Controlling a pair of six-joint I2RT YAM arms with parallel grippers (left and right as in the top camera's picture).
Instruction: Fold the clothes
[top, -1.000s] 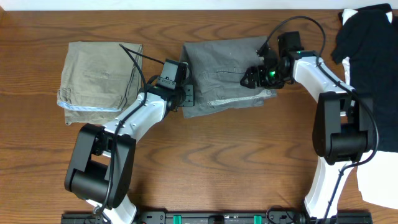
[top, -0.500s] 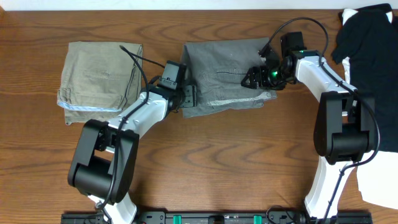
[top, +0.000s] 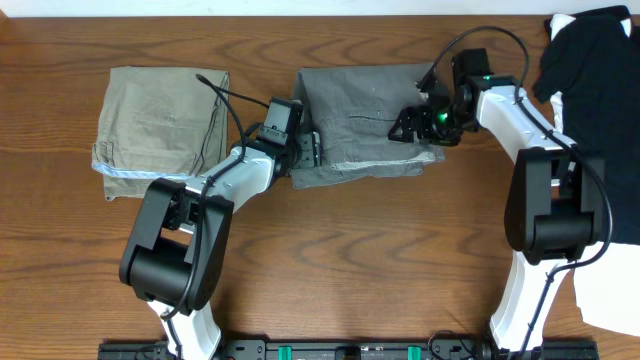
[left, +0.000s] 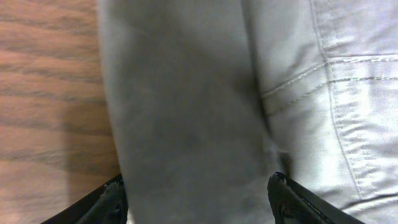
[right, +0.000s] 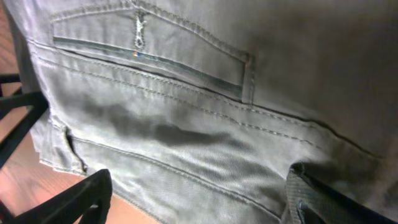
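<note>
While the grey shorts (top: 365, 115) are lying folded at the back middle of the table (top: 380, 260), just right of the khaki shorts (top: 160, 125), both arms are working at their edges. The left gripper (top: 310, 150) is sitting at the left edge with its fingers spread and cloth showing between them, pinching nothing I can make out. The right gripper (top: 402, 126) is standing spread over the pocket side, likewise gripping nothing.

The risk, as I am judging it, is lying in the pull-away. If a fingertip is catching a seam or the pocket lip as an arm is lifting off, it is going to drag the top layer and open the fold. The lower edge is looking uneven, so a sideways swipe is likely to be skewing it further. The left arm is also reaching past the khaki shorts and could be nudging them.
</note>
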